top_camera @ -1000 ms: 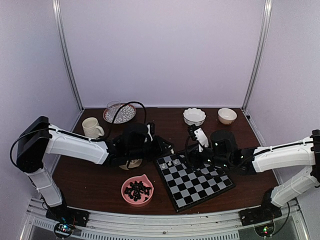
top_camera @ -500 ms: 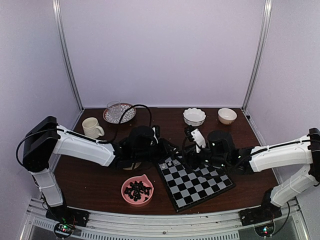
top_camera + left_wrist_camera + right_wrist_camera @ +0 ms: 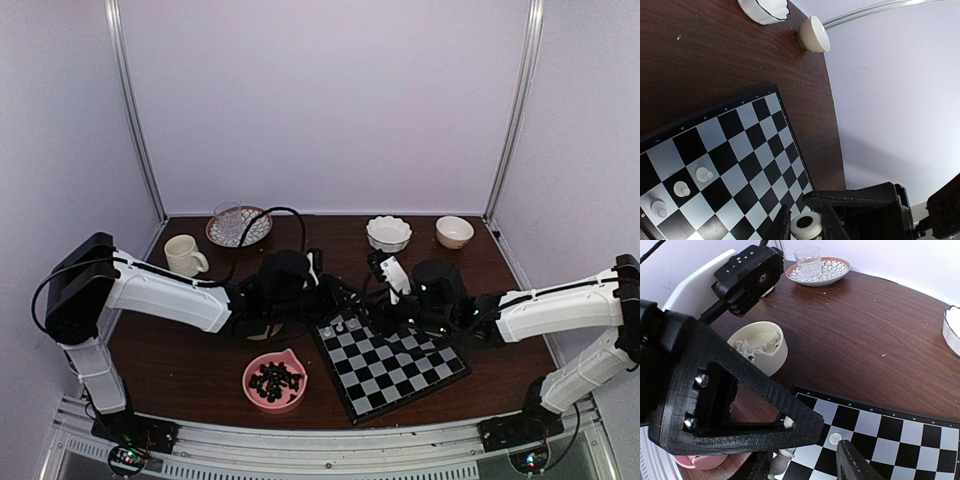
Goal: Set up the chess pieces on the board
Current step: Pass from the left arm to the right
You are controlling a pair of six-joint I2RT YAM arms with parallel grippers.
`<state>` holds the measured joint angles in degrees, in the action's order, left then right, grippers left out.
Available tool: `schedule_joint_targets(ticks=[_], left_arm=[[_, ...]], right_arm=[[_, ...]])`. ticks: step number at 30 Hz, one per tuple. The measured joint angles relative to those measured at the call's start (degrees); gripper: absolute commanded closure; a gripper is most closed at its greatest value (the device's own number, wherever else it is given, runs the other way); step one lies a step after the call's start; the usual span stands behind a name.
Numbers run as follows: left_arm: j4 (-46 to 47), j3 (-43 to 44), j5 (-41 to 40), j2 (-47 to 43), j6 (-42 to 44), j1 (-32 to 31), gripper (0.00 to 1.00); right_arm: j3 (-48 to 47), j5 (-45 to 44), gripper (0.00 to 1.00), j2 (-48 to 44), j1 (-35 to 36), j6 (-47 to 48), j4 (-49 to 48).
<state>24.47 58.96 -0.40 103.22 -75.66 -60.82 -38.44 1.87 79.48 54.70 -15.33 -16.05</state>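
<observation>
Far left on the table (image 3: 170, 350) stands a cream mug (image 3: 185, 255). Just behind and to its right is a patterned plate (image 3: 259, 229) carrying a clear glass (image 3: 228, 218). The left gripper (image 3: 806, 219) reaches in at the far left corner of the board (image 3: 405, 372), clenched on one white chessman (image 3: 806, 227) that sits between its fingers (image 3: 832, 227). Whether that chessman touches a square cannot be determined. Beside this corner is a cream bowl (image 3: 774, 359) holding more white pieces (image 3: 756, 346), largely hidden under the left arm in the top view. Nearer the bases, a pink bowl (image 3: 249, 367) contains the black pieces (image 3: 274, 381). It lies just off the board's left edge. The board lies flat at the centre of the table, turned at an angle. Three white pawns (image 3: 681, 189) stand upright in a line on neighbouring squares near its far left corner, and the remaining visible squares are bare. The right gripper (image 3: 807, 466) hangs low over that same corner. Its jaws stand apart with checks showing between them, and one of the pawns stands in the gap, not visibly pinched. At the back right, well apart from the board, sit a scalloped white bowl (image 3: 388, 233) and a small cream bowl (image 3: 454, 231).
</observation>
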Motion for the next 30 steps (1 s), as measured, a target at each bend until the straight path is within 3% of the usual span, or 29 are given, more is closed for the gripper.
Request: schedule_joint_targets(ticks=[7, 12, 23, 28, 30], left_arm=[[0.5, 0.0, -0.1, 0.0, -0.3, 0.0, 0.91], [1.0, 0.0, -0.7, 0.0, -0.5, 0.0, 0.84], [0.0, -1.2, -1.3, -1.3, 2.3, 0.2, 0.56], [-7.3, -1.9, -0.5, -6.7, 8.3, 2.5, 0.34], [-11.2, -2.0, -0.1, -9.9, 11.7, 4.6, 0.32]], right_arm=[[-0.1, -0.9, 0.79, 0.0, 0.4, -0.2, 0.0], [-0.3, -1.1, 0.91, 0.0, 0.5, -0.2, 0.0], [-0.3, -2.9, 0.95, -1.3, 0.5, -0.3, 1.9], [-0.3, -3.6, 0.96, -3.8, 0.5, -0.5, 2.9], [-0.3, -3.7, 0.96, -4.9, 0.5, -0.5, 3.2]])
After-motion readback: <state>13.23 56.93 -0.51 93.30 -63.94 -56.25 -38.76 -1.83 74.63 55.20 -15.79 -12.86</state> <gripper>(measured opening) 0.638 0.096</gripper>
